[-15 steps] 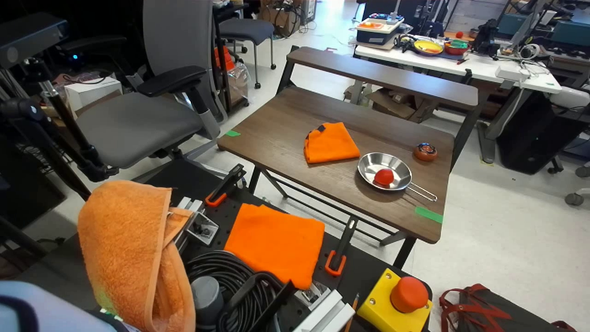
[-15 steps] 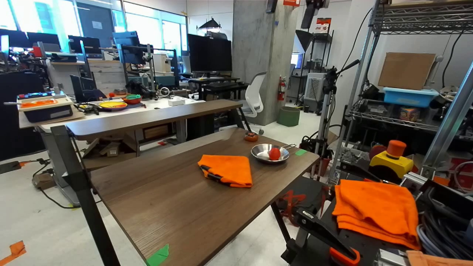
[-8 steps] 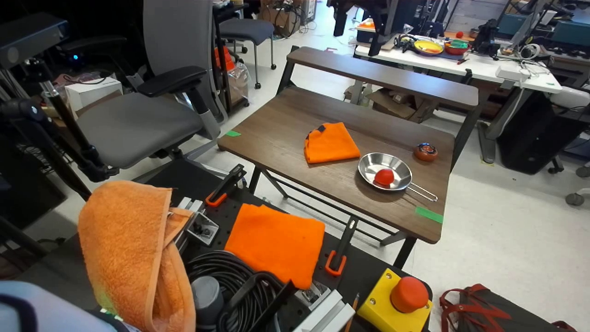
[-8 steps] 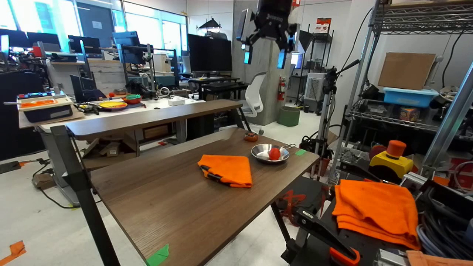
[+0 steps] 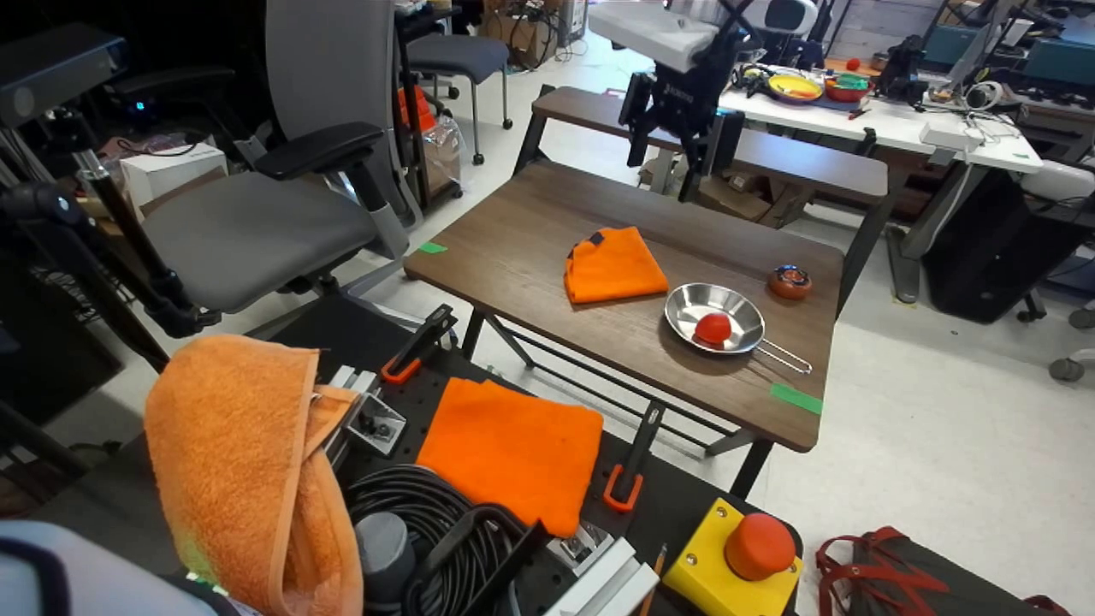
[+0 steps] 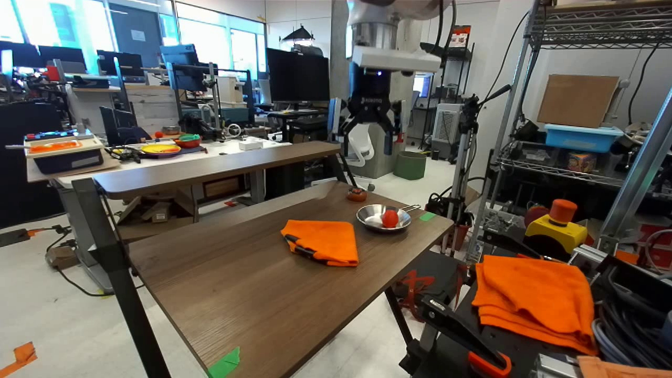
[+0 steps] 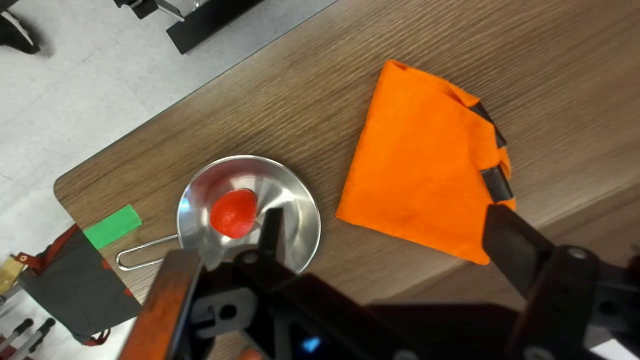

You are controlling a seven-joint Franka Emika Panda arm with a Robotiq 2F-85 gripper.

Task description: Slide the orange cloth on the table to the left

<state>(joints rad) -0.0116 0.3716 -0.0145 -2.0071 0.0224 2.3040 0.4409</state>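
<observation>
"Has the counter [image 6: 252, 304] shifted at all?"

"No, same place in both exterior views. The hand [image 6: 367, 144] is what changed: half a second ago it was higher up, and now it hangs lower, its fingers spread well apart."

"And the orange cloth [image 7: 420, 165]?"

"Hasn't budged. It lies folded on the counter, below the hand and well apart from it."

"The metal pan [image 7: 300, 215]?"

"Unmoved too, just beside the cloth, with the rounded red object [image 7: 234, 214] sitting in it as before."
</observation>
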